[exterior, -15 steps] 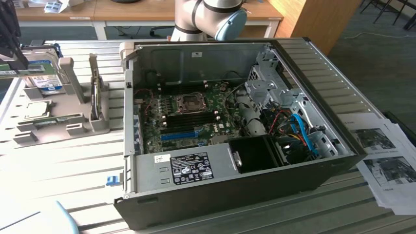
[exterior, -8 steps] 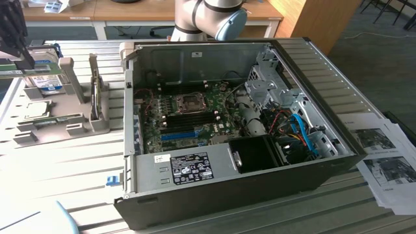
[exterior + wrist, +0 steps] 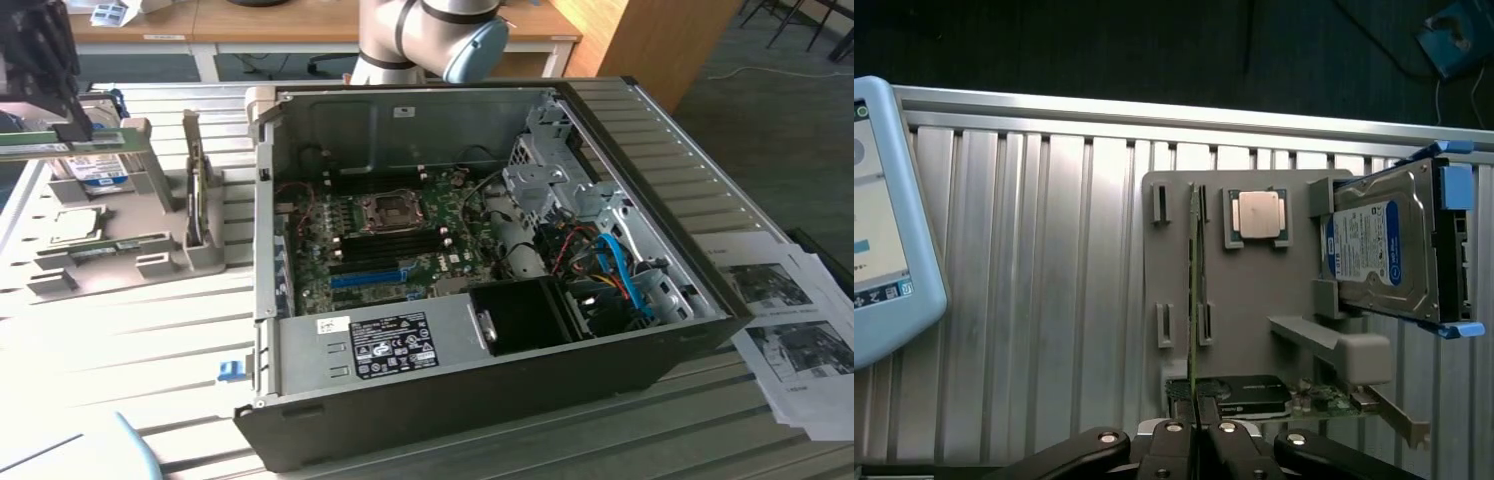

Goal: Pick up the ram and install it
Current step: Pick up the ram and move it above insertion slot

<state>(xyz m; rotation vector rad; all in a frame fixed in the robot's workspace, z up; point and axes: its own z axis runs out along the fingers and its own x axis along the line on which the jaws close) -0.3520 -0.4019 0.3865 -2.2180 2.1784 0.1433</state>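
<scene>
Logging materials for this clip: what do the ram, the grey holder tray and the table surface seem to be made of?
The ram: thin green circuit board seen edge-on, likely fibreglass laminate. The grey holder tray: matte, even grey with blocky moulded posts, probably plastic, perhaps printed. The table surface: ribbed, bright, reflective slats, which look like extruded aluminium.

I see my grey arm joint (image 3: 447,35) with its pale-blue cap at the far side; my black gripper (image 3: 1198,405) points downward, fingers pinched together on the thin green ram stick (image 3: 1194,280).
</scene>
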